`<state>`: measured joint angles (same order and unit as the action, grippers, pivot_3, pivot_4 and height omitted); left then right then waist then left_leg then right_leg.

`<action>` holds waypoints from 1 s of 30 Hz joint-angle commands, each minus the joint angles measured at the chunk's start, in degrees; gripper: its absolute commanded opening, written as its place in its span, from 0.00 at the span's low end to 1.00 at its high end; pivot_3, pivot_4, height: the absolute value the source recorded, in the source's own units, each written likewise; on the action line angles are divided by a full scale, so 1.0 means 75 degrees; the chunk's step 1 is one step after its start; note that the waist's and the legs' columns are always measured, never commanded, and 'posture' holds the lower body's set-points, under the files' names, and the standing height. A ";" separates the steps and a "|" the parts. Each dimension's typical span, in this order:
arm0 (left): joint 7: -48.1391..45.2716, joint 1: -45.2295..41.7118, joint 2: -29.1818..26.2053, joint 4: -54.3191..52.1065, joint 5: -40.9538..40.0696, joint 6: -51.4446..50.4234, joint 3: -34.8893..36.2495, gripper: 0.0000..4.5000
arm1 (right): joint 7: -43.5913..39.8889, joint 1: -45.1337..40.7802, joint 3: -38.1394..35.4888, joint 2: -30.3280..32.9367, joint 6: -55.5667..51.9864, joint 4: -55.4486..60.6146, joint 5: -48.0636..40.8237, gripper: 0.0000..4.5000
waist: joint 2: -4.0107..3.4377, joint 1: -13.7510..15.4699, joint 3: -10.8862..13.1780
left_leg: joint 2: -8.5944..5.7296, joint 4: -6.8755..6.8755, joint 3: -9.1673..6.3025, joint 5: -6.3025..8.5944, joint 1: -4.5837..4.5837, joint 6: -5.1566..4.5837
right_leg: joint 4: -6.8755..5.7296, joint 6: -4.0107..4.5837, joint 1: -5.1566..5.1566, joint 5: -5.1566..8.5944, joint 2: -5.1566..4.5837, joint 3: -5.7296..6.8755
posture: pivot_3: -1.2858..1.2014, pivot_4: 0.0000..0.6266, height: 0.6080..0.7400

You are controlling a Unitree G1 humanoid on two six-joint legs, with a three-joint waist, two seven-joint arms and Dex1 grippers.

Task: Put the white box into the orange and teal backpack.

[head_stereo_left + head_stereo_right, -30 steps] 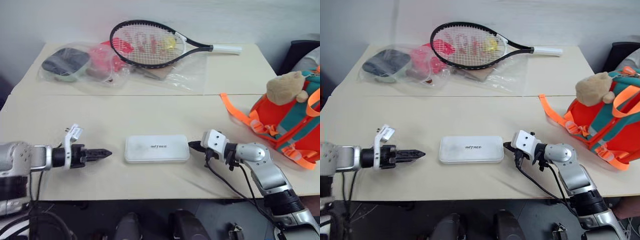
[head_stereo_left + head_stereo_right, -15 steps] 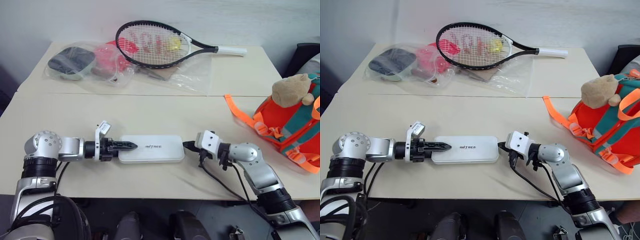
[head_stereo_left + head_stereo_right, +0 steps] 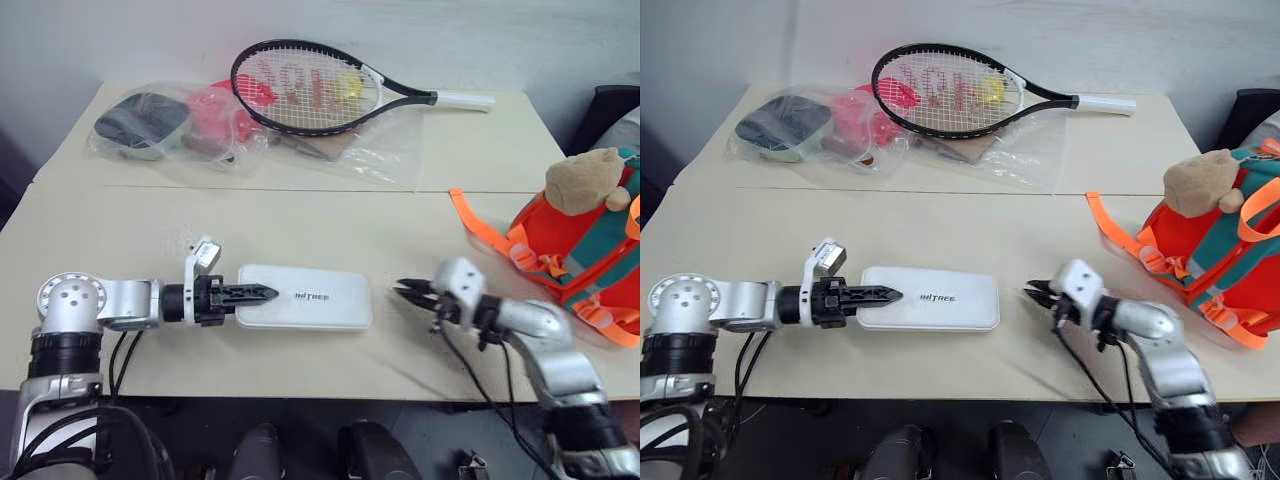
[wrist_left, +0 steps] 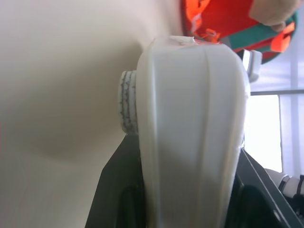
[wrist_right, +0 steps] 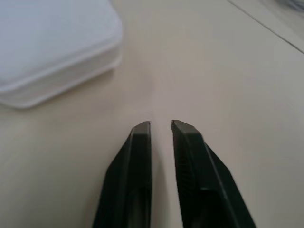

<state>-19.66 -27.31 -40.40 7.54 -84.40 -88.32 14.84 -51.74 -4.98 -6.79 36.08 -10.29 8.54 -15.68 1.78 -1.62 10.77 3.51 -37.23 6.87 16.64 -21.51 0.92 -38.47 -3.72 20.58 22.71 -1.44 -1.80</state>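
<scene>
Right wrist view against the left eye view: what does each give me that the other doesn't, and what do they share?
Only the right wrist view shows close up the narrow gap between the right gripper jaws, which point at bare table beside the box corner, touching nothing. Only the left eye view shows the left gripper at the box's left end, the domed orange and teal backpack with its tan plush bear at the right, and the black tennis racket on clear plastic bags at the back. Both show the flat white rounded box on the beige table.
</scene>
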 commanded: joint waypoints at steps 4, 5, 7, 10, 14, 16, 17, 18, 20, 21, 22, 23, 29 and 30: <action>-0.3666 0.1256 -0.0593 -0.2704 0.2824 0.3969 -0.0289 0.28 | 0.0533 0.2251 -0.2599 -0.0352 -0.0529 0.1934 -0.1984 0.65 | -0.0012 -0.0025 -0.0002 | 0.0001 0.0022 0.0005 -0.0009 0.0011 0.0016 | 0.0047 0.0001 -0.0025 0.0000 0.0015 -0.0002 | 0.52 0.24 1.00; -0.3951 0.1468 -0.0539 -0.2819 0.3343 0.4664 -0.0394 0.28 | 0.0719 0.2601 -0.2955 -0.0477 -0.0545 0.2122 -0.2104 0.73 | -0.0020 -0.0036 -0.0004 | 0.0002 0.0024 0.0016 -0.0010 0.0024 0.0017 | 0.0054 0.0001 -0.0035 0.0000 0.0018 -0.0010 | 0.52 0.24 1.00; -0.4306 0.1717 -0.0399 -0.2820 0.3952 0.5493 -0.0515 0.28 | 0.1180 0.3143 -0.3625 -0.0799 -0.0492 0.2335 -0.2276 0.88 | -0.0028 -0.0042 -0.0007 | 0.0003 0.0039 0.0028 -0.0009 0.0036 0.0016 | 0.0072 0.0001 -0.0046 0.0000 0.0019 -0.0015 | 0.52 0.24 1.00; -0.4528 0.1888 -0.0257 -0.2669 0.4367 0.5954 -0.0587 0.28 | 0.1529 0.3689 -0.4405 -0.1148 -0.0307 0.2210 -0.2475 0.99 | -0.0028 -0.0023 -0.0007 | 0.0005 0.0042 0.0023 -0.0004 0.0032 0.0013 | 0.0077 0.0002 -0.0045 0.0000 0.0022 -0.0016 | 0.52 0.24 1.00; -0.4858 0.2168 -0.0326 -0.2656 0.4795 0.6239 -0.0653 0.28 | 0.1380 0.4058 -0.4973 -0.1086 0.0194 0.1669 -0.2358 0.99 | -0.0028 -0.0037 -0.0007 | 0.0004 0.0047 0.0025 0.0008 0.0028 0.0001 | 0.0087 0.0001 -0.0045 0.0000 0.0019 -0.0021 | 0.52 0.24 1.00; -0.4953 0.2354 -0.0395 -0.2666 0.4868 0.6253 -0.0571 0.28 | 0.1458 0.3838 -0.5202 -0.0833 0.0316 0.1172 -0.2281 0.99 | -0.0028 -0.0076 -0.0007 | 0.0005 0.0048 0.0027 0.0015 0.0029 -0.0005 | 0.0089 0.0001 -0.0045 0.0000 0.0018 -0.0025 | 0.52 0.24 1.00; -0.4982 0.2418 -0.0419 -0.2667 0.4881 0.6244 -0.0520 0.28 | 0.1505 0.3625 -0.5243 -0.0676 0.0380 0.0926 -0.2211 0.99 | -0.0028 -0.0096 -0.0007 | 0.0004 0.0047 0.0029 0.0017 0.0028 -0.0007 | 0.0089 0.0001 -0.0044 0.0000 0.0017 -0.0026 | 0.52 0.24 1.00; -0.4998 0.2443 -0.0428 -0.2668 0.4894 0.6240 -0.0493 0.28 | 0.1520 0.3480 -0.5240 -0.0561 0.0430 0.0763 -0.2161 0.99 | -0.0028 -0.0129 -0.0007 | 0.0004 0.0047 0.0031 0.0018 0.0029 -0.0009 | 0.0088 0.0001 -0.0045 0.0000 0.0016 -0.0028 | 0.52 0.24 1.00; -0.4955 0.2437 -0.0398 -0.2645 0.4920 0.6263 -0.0419 0.28 | 0.1705 0.2650 -0.5085 -0.0254 0.0336 0.0342 -0.2288 0.99 | -0.0027 -0.0187 -0.0006 | 0.0004 0.0044 0.0031 0.0018 0.0030 -0.0013 | 0.0086 0.0001 -0.0044 0.0000 0.0013 -0.0028 | 0.52 0.24 1.00; -0.4914 0.2415 -0.0368 -0.2636 0.4912 0.6258 -0.0379 0.28 | 0.1760 0.2186 -0.4944 -0.0109 0.0320 0.0095 -0.2288 0.99 | -0.0030 -0.0223 -0.0004 | 0.0005 0.0043 0.0030 0.0018 0.0033 -0.0013 | 0.0083 0.0001 -0.0045 -0.0001 0.0014 -0.0027 | 0.52 0.24 1.00; -0.4861 0.2381 -0.0327 -0.2622 0.4887 0.6246 -0.0329 0.28 | 0.1771 0.1736 -0.4777 0.0008 0.0317 -0.0174 -0.2252 0.99 | -0.0035 -0.0243 -0.0003 | 0.0005 0.0040 0.0032 0.0017 0.0032 -0.0014 | 0.0080 0.0000 -0.0045 -0.0001 0.0014 -0.0028 | 0.52 0.24 1.00; -0.4814 0.2347 -0.0291 -0.2618 0.4842 0.6218 -0.0279 0.28 | 0.1721 0.1283 -0.4605 0.0086 0.0317 -0.0496 -0.2242 0.99 | -0.0035 -0.0254 -0.0003 | 0.0004 0.0041 0.0036 0.0015 0.0036 -0.0016 | 0.0076 0.0000 -0.0045 -0.0001 0.0014 -0.0029 | 0.52 0.24 1.00; -0.4675 0.2262 -0.0277 -0.2595 0.4694 0.6122 0.0090 0.28 | 0.0997 -0.0138 -0.3487 0.0548 0.0035 -0.1615 -0.2095 0.86 | -0.0038 -0.0189 -0.0001 | 0.0012 0.0045 0.0024 0.0008 0.0015 -0.0002 | 0.0068 -0.0001 -0.0016 -0.0001 0.0027 -0.0025 | 0.52 0.24 1.00; -0.4595 0.2253 -0.0265 -0.2584 0.4622 0.6067 0.0243 0.28 | 0.0947 -0.0353 -0.3411 0.0622 0.0105 -0.1881 -0.2032 0.80 | -0.0038 -0.0186 -0.0001 | 0.0012 0.0044 0.0026 0.0009 -0.0001 -0.0004 | 0.0072 -0.0001 -0.0004 -0.0001 0.0026 -0.0026 | 0.52 0.24 1.00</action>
<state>-54.44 -9.81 -42.24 -10.65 -47.48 -43.10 13.56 -43.77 -6.46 -31.88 38.80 -10.22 -3.79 -31.44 1.50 -3.02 10.76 3.59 -36.92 7.07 16.72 -21.57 0.86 -37.92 -3.73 20.58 22.70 -1.26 -1.99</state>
